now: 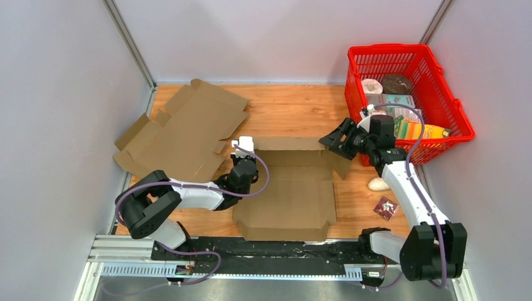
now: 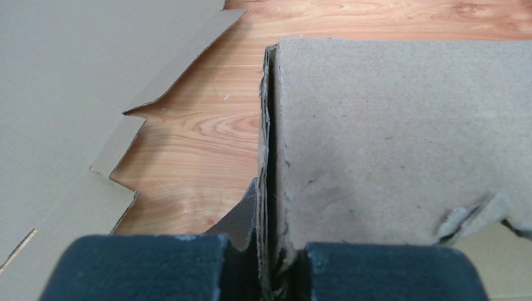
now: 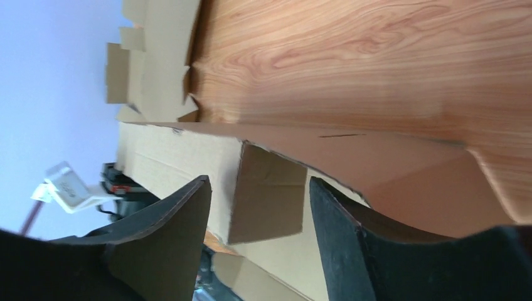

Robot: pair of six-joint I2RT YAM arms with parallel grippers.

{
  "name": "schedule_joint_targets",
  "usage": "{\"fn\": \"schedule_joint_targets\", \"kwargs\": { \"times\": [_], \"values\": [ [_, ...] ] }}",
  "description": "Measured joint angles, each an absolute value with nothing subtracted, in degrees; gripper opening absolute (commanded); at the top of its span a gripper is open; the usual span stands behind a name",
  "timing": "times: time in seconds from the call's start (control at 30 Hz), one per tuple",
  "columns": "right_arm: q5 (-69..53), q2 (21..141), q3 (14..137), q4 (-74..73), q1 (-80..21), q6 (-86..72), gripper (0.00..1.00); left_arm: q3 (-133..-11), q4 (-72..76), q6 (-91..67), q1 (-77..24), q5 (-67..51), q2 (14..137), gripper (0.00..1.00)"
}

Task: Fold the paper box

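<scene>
The wooden table (image 1: 295, 113) spreads out ahead of me, and the paper box (image 1: 292, 194) lies at its middle near my bases, between my two arms, its floor flat on the wood and its walls only partly raised. To the left of it, well toward the far left corner, a second sheet of flat cardboard (image 1: 188, 132) lies unfolded. At the far right stands a red basket (image 1: 452, 100) with packets and round things inside; I cannot tell what each one is. My left gripper (image 2: 266, 263) sits at the box's far left corner, and my left wrist view shows its two dark pads pressed tight on the raw edge of an upright cardboard wall, so I am pinching the box there. My right gripper (image 3: 258, 188) is at the box's far right corner, turned on its side, with its fingers (image 3: 175, 219) standing apart; a small cardboard flap shows in the gap between them, and I cannot tell whether either finger touches it. Beside my right arm a pale oval thing (image 1: 378, 184) rests on the wood, and just nearer lies a small dark packet (image 1: 385, 207).
</scene>
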State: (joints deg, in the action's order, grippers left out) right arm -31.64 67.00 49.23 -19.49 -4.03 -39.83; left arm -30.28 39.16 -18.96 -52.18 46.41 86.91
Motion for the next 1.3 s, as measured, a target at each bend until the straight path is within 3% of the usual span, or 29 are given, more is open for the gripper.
{"fn": "schedule_joint_targets", "kwargs": {
  "times": [0.13,0.4,0.5,0.63,0.9,1.3],
  "values": [
    [-25.9,61.5,49.2,-25.8,-4.6,-33.8,0.66,-30.2,38.8,-19.9,-52.3,47.5,86.8,0.00],
    [-14.9,46.9,39.0,-26.2,-11.4,-31.8,0.31,-29.5,37.4,-24.1,-51.3,50.7,85.8,0.00],
    [-11.1,51.0,35.9,-25.2,-17.8,-32.8,0.24,-29.5,37.3,-25.2,-51.2,51.3,85.8,0.00],
    [-6.3,62.1,36.8,-21.6,-23.5,-33.5,0.06,-29.5,37.1,-26.0,-51.2,51.8,85.8,0.00],
    [9.3,75.9,40.1,-15.9,-23.9,-38.5,0.08,-28.3,38.0,-27.7,-50.5,52.4,85.2,0.00],
    [14.7,80.7,37.4,-10.5,-21.9,-41.0,0.31,-27.5,39.2,-30.6,-49.2,51.2,85.1,0.00]
  ]
}}
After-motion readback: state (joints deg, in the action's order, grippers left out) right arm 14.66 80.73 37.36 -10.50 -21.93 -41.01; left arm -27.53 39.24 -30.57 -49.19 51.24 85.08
